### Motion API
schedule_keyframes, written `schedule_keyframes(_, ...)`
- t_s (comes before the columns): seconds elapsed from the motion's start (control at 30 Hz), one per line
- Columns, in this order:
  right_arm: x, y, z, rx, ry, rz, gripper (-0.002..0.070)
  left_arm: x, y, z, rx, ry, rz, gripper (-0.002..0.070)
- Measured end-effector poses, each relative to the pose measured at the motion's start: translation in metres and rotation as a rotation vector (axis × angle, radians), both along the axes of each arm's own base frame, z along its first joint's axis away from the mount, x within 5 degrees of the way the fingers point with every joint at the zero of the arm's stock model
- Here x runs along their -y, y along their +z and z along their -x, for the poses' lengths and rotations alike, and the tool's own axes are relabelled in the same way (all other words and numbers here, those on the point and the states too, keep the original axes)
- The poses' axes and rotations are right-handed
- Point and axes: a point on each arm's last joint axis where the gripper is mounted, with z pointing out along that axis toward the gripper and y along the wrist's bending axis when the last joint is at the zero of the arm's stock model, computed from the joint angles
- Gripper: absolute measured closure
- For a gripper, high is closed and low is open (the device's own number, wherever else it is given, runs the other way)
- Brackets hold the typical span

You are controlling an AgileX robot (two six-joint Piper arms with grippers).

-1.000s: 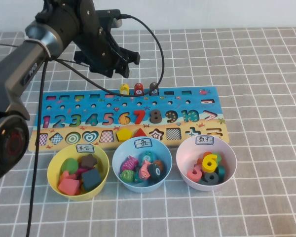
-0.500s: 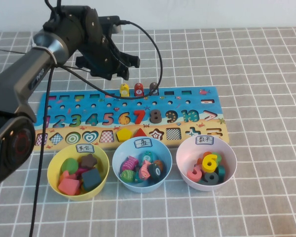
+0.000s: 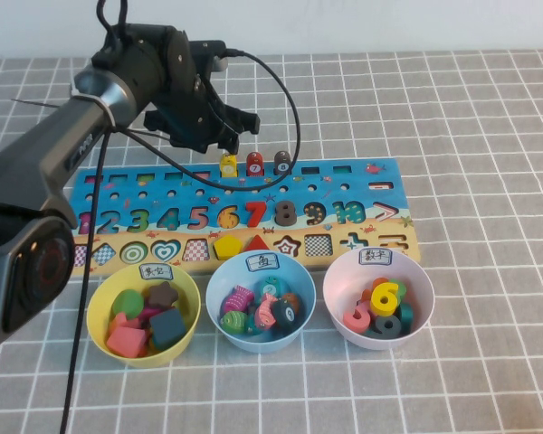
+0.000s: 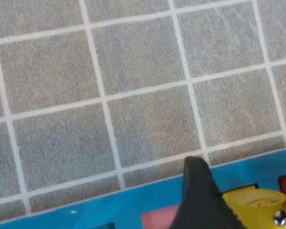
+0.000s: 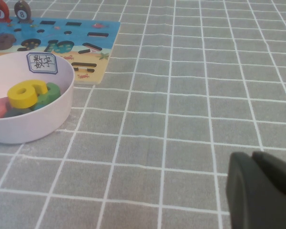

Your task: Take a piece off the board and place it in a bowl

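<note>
The piece, a small yellow block (image 3: 228, 165), stands at the far edge of the blue board (image 3: 362, 194), beside a red and a dark brown one. My left gripper (image 3: 224, 143) hangs right over it, open. In the left wrist view one black finger (image 4: 200, 200) lies against the yellow piece (image 4: 255, 207) and the other shows only at the picture's edge, past a small gap; the board (image 4: 148, 200) is underneath. The light blue bowl (image 3: 261, 342) sits in front of the board, holding several small pieces. My right gripper (image 5: 251, 160) is shut over bare cloth, out of the high view.
A red block (image 3: 254, 164) and a dark brown block (image 3: 281, 162) stand just right of the yellow one. A yellow bowl (image 3: 95, 303) and a pale pink bowl (image 3: 425, 289) flank the blue one. The left arm's black cable (image 3: 294, 108) loops over the board's far edge.
My left gripper has come down and slightly nearer, settling around the yellow piece. The pieces, the bowls and the board have not moved.
</note>
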Motion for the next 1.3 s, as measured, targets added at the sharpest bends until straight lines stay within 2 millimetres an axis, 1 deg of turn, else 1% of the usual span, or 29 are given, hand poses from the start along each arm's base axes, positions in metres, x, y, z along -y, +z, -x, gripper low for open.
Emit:
schedule_keyframes(0.43, 0.0, 0.0, 0.0, 0.001, 0.0, 0.0, 0.0694, 0.002, -0.004, -0.001, 0.002, 0.001, 0.013, 0.0332)
schedule_keyframes(0.63, 0.0, 0.0, 0.0, 0.001, 0.0, 0.0, 0.0694, 0.007, -0.013, -0.001, -0.013, -0.006, 0.011, 0.0332)
schedule_keyframes(0.87, 0.0, 0.0, 0.0, 0.002, 0.0, 0.0, 0.0694, 0.007, -0.015, -0.001, -0.022, -0.005, 0.008, 0.0332)
schedule_keyframes(1.03, 0.0, 0.0, 0.0, 0.004, 0.0, -0.001, 0.0694, 0.011, -0.022, 0.0, -0.038, -0.011, 0.003, 0.0332)
schedule_keyframes(1.3, 0.0, 0.0, 0.0, 0.004, 0.0, -0.003, 0.0694, 0.012, -0.022, 0.001, -0.04, -0.008, 0.007, 0.0332)
